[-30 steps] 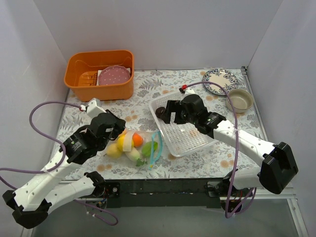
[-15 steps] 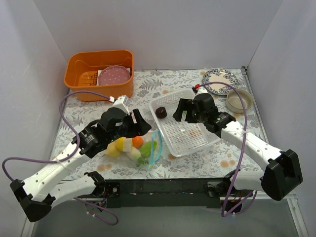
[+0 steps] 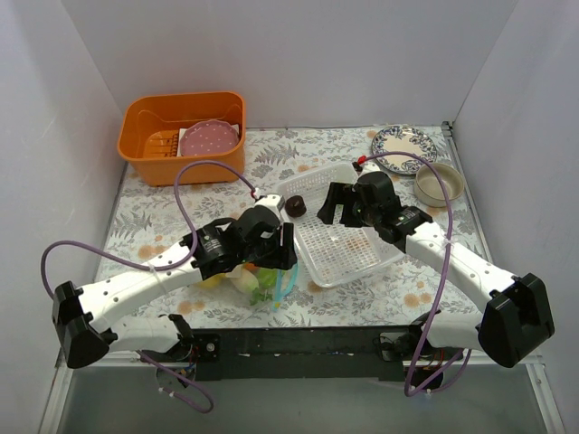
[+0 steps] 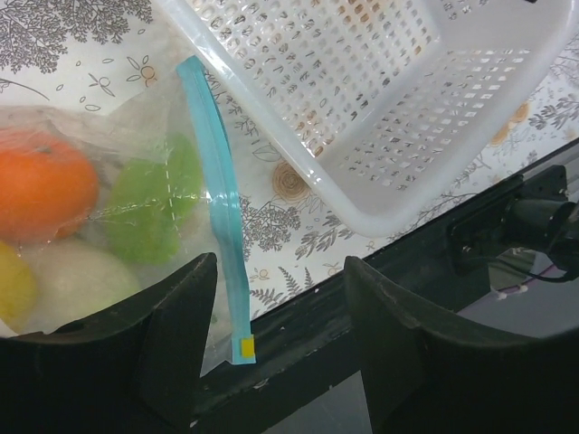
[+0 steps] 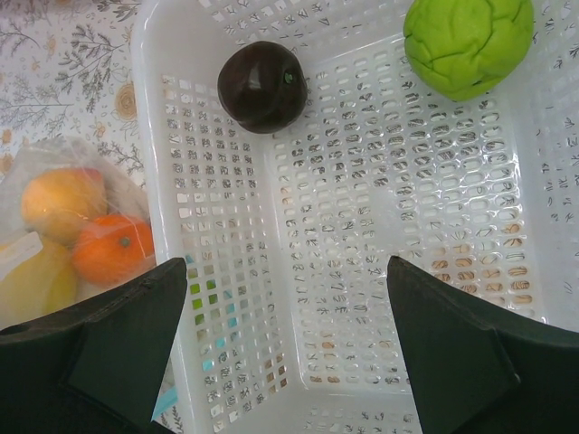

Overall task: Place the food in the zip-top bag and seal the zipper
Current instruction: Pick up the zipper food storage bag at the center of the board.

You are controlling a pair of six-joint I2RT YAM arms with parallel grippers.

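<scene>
The clear zip-top bag point(image 3: 256, 278) lies on the table left of the white mesh basket point(image 3: 348, 258). It holds orange point(image 4: 41, 194), green point(image 4: 154, 208), pale point(image 4: 72, 285) and yellow point(image 4: 11, 287) food pieces. Its teal zipper point(image 4: 215, 203) stands open at the mouth, beside the basket wall point(image 4: 389, 181). My left gripper point(image 3: 276, 256) hangs open over the bag's mouth, holding nothing point(image 4: 280, 348). My right gripper point(image 3: 336, 206) is open above the basket, empty point(image 5: 285, 353). A dark brown ball point(image 5: 262, 86) and a green piece point(image 5: 468, 41) lie in the basket point(image 5: 298, 298).
An orange tub point(image 3: 145, 158) holding a pink plate point(image 3: 210, 138) stands at the back left. A patterned plate point(image 3: 403, 145) and a beige bowl point(image 3: 440, 183) are at the back right. The table's black front rail point(image 4: 434, 262) runs just beyond the bag's mouth.
My left arm has swung right, from the bag's left side to above its mouth. My right gripper shifted slightly right off the brown ball, then stayed.
</scene>
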